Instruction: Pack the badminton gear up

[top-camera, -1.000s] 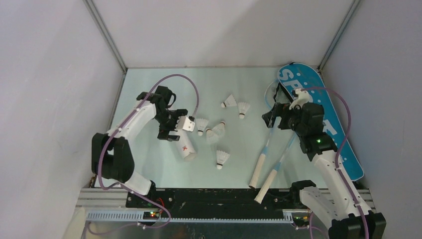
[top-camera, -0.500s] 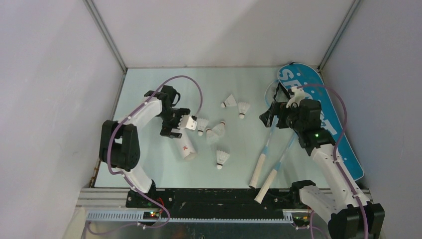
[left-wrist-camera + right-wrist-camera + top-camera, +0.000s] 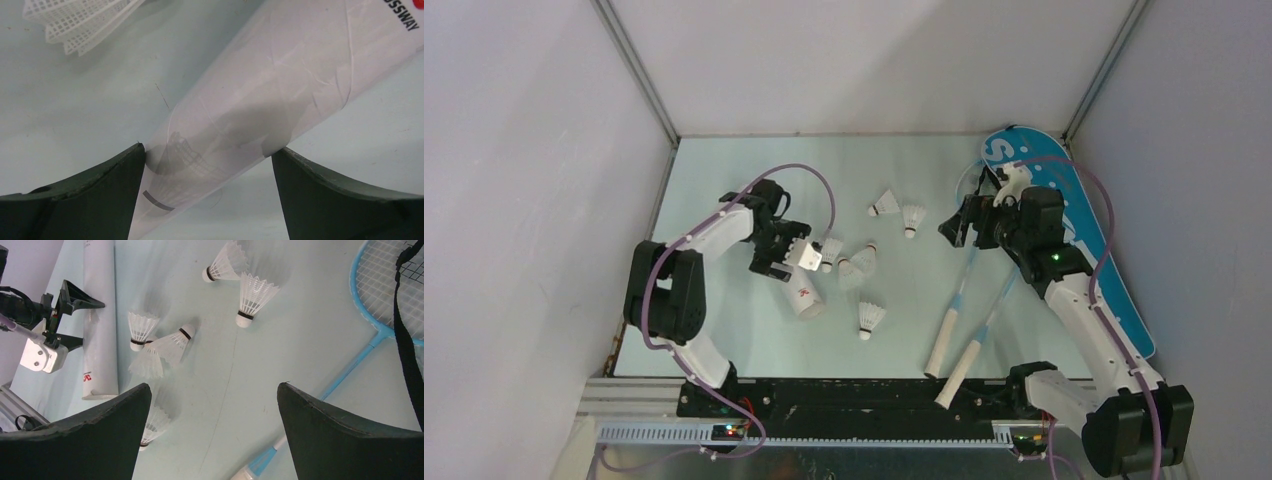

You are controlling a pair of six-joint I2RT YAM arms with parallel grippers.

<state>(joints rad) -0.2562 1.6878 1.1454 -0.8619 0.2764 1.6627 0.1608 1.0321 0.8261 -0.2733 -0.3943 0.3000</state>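
Observation:
The long white tube (image 3: 800,288) lies left of centre; it also shows in the left wrist view (image 3: 280,75), with a shuttlecock showing through its wall. My left gripper (image 3: 777,256) (image 3: 207,152) is shut on the tube's far end, one finger touching each side. Several white shuttlecocks lie loose: a pair (image 3: 899,211), three by the tube (image 3: 846,258) and one nearer (image 3: 871,317). Two rackets (image 3: 954,330) lie with cream handles towards me, heads by the blue SPORT bag (image 3: 1089,265). My right gripper (image 3: 952,228) (image 3: 212,390) is open and empty above the racket shafts.
The bag's black strap (image 3: 405,340) lies across a blue racket head (image 3: 372,285). White walls close in the table on the left, the right and the far side. A black rail (image 3: 864,395) runs along the near edge.
My left gripper has come down to the tube, whose near end swung slightly right. My right gripper has moved left and farther away over the rackets.

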